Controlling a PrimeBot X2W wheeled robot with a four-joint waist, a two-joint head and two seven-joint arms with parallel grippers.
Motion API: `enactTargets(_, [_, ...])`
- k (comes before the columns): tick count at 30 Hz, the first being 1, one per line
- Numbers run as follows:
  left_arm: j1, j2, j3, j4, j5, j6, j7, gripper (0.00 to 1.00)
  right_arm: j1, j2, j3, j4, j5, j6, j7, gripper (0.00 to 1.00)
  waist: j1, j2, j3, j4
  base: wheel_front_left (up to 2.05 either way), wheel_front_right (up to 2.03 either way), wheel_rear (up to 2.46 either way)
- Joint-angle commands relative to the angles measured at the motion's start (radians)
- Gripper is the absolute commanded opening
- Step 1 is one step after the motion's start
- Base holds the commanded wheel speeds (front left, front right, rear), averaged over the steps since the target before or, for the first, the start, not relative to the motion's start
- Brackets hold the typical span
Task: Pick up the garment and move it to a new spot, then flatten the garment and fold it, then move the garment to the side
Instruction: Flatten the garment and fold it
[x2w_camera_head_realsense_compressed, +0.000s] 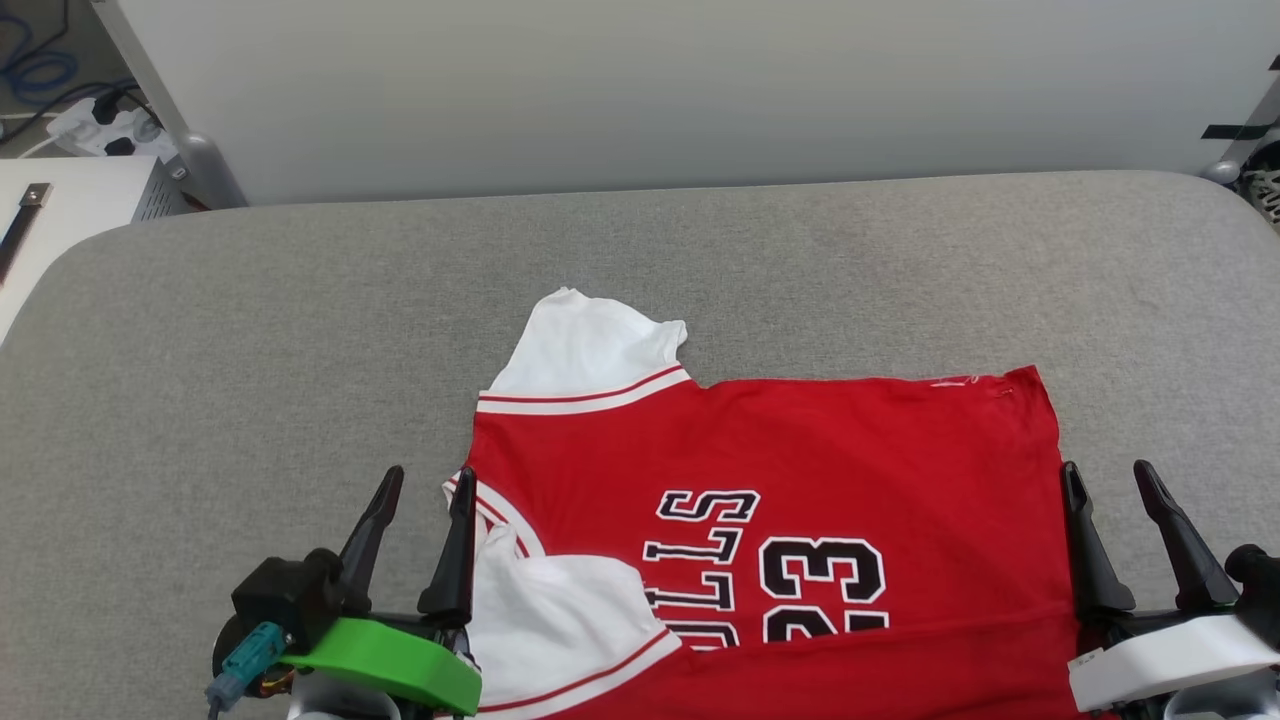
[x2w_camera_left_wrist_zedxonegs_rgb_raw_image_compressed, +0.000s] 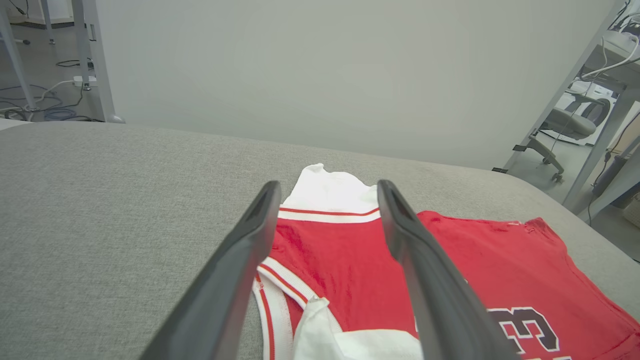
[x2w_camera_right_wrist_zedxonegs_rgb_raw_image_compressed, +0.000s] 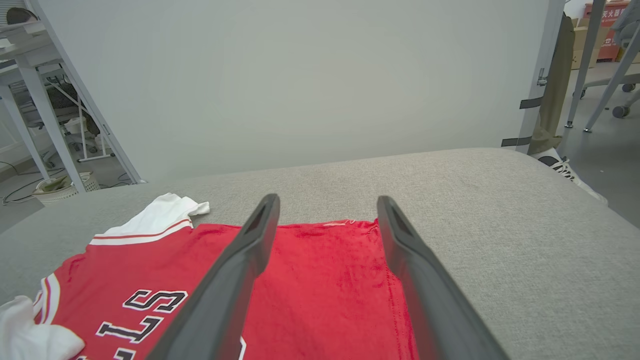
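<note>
While our left gripper (x2w_camera_head_realsense_compressed: 430, 472) sits at the near left and our right gripper (x2w_camera_head_realsense_compressed: 1107, 467) at the near right, both have their jaws spread wide and hold nothing. Between them lies the shirt (x2w_camera_head_realsense_compressed: 850, 450), laid sideways on the gray padded surface (x2w_camera_head_realsense_compressed: 250, 330), collar toward our left and hem toward our right; its near part runs off the bottom of the head view. Our left gripper's fingers bracket the striped collar edge, and our right gripper's fingers straddle the hem edge, one over red cloth and one over gray padding. We cannot tell whether any fingertip touches the cloth. The near white sleeve (x2w_camera_head_realsense_compressed: 560, 620) is crumpled over the red body beside the black lettering and the number 23. Farther off, the other white sleeve (x2w_camera_head_realsense_compressed: 590, 350) spreads out past the shirt's far edge. Beyond the padding stands a pale wall panel (x2w_camera_head_realsense_compressed: 650, 90), with a power strip (x2w_camera_head_realsense_compressed: 100, 125) on the floor at the far left.
</note>
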Motion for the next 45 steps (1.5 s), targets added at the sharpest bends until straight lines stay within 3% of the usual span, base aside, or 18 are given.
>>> enactTargets(1, [0.003,-0.009,0.01,0.011,0.021,-0.013,-0.006,1.0,-0.017,0.004,0.006,0.006,0.008,-0.001,-0.008,1.0,0.0,-0.0001,0.007,-0.004,0.0,0.0,0.0])
enactTargets(6, [-0.065,0.007,-0.01,0.061,0.048,-0.041,-0.005,1.0,-0.028,0.003,0.018,0.001,0.014,-0.001,-0.013,1.0,0.0,-0.0001,0.051,-0.023,0.0,0.0,0.0])
enactTargets(10, [-0.198,0.06,-0.041,0.11,0.043,-0.051,0.08,1.0,-0.035,-0.004,0.022,-0.023,0.011,-0.001,-0.003,1.0,0.0,-0.0001,0.106,-0.047,0.0,0.0,0.0])
enactTargets(18, [-0.567,0.195,-0.163,0.182,-0.029,-0.058,0.455,1.0,-0.093,0.009,0.031,-0.078,0.005,-0.001,0.011,1.0,0.0,-0.0001,0.245,-0.114,0.0,0.0,0.0])
enactTargets(25, [-0.886,0.318,-0.349,0.271,-0.206,-0.058,0.841,1.0,-0.145,0.03,0.055,-0.1,-0.006,-0.001,0.015,1.0,0.0,-0.0001,0.339,-0.172,0.0,0.0,0.0])
enactTargets(29, [-0.991,0.354,-0.407,0.343,-0.266,-0.058,0.972,1.0,-0.167,0.037,0.074,-0.108,0.0,-0.001,-0.002,1.0,0.0,-0.0001,0.375,-0.201,0.0,0.0,0.0])
enactTargets(34, [-1.063,0.377,-0.452,0.42,-0.303,-0.058,1.022,1.0,-0.185,0.044,0.094,-0.1,0.001,-0.001,-0.016,1.0,0.0,-0.0001,0.408,-0.231,0.0,0.0,0.0])
enactTargets(45, [-1.09,0.401,-0.474,0.632,-0.297,-0.058,0.904,1.0,-0.206,0.057,0.114,-0.079,0.003,-0.001,-0.035,1.0,0.0,-0.0001,0.44,-0.275,0.0,0.0,0.0])
